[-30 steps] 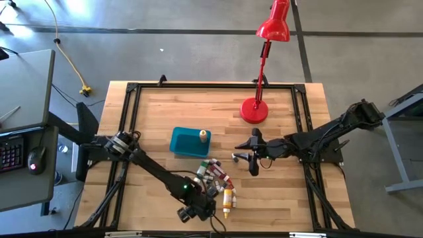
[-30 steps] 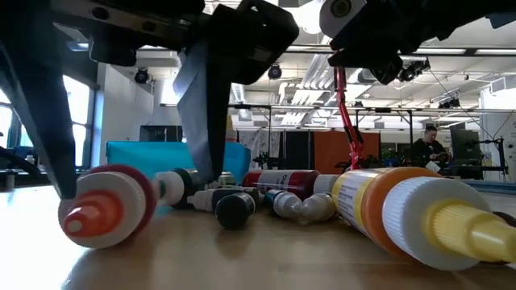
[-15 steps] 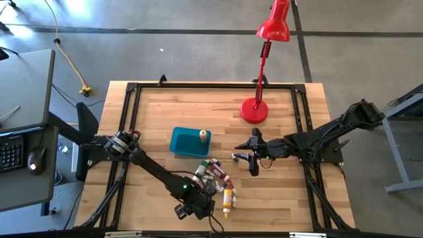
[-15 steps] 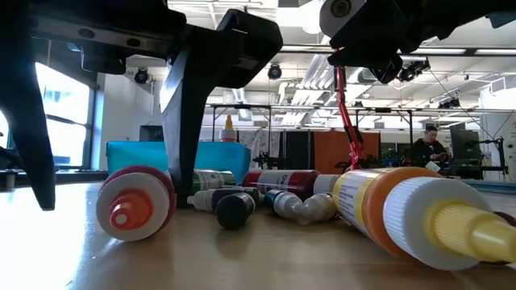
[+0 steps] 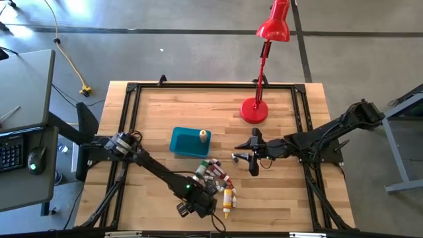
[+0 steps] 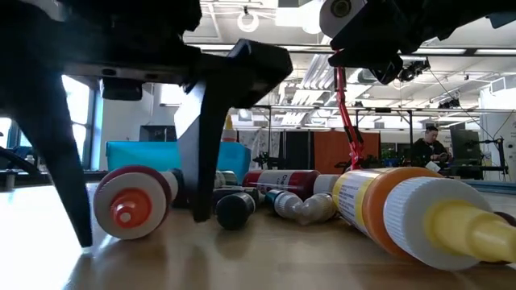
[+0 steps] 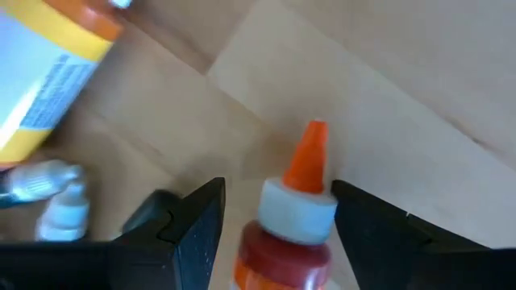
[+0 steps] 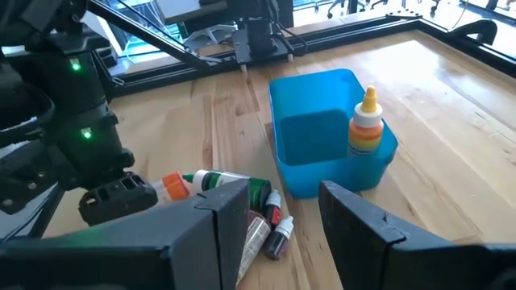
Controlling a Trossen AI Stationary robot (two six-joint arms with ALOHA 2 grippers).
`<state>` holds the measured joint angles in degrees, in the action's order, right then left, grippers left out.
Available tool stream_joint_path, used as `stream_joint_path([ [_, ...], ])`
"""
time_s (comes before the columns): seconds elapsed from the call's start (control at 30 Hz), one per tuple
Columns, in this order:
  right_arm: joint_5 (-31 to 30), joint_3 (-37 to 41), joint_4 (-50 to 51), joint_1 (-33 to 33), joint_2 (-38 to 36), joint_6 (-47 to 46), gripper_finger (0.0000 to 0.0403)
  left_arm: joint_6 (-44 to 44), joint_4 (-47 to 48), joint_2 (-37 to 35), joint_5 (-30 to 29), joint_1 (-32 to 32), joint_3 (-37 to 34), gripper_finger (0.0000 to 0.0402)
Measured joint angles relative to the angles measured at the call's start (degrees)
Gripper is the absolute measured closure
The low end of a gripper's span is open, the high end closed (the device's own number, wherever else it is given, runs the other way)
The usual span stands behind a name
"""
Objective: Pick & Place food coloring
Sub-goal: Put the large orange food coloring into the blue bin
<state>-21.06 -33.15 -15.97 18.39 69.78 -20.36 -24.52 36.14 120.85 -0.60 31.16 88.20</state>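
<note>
Beside the blue tub [image 5: 188, 141], the left tool [image 7: 278, 221] straddles an orange-tipped red food coloring bottle [image 7: 292, 217], not yet gripped; the right tool [image 8: 282, 213] hovers parted, empty.

Teal-blue tub [image 5: 187, 142], red lamp [image 5: 264, 46]

Two dark fingers [image 6: 211, 153] of the left gripper [image 6: 141, 181] planted on the table [image 6: 266, 262] at left of frame, spread either side of a lying red-capped bottle [image 6: 129, 201]. Behind, a teal tub [image 6: 149, 153] with a yellow-orange bottle tip [image 6: 229, 129] showing. Mid-frame, a cluster of small food coloring bottles [image 6: 266, 201]. Lower right, close up, a large yellow-orange bottle [image 6: 419, 217] on its side. Upper right, the right gripper [image 6: 367, 36], dark, overhead. Red lamp stem [image 6: 348, 121] behind; a person [image 6: 423, 149] far right.
</note>
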Motion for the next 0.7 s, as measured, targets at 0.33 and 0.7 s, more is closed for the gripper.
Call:
stream_joint_path([
  [0.33,0.0,-0.01,0.09,0.0,0.0,0.04,0.0258,-0.93,0.6,0.14,-0.11,-0.4,0.05,0.019],
  [0.7,0.0,0.0,0.1,0.0,0.0,0.07,0.0258,2.92,2.03,0.42,-0.46,-0.39,1.79,0.0287],
])
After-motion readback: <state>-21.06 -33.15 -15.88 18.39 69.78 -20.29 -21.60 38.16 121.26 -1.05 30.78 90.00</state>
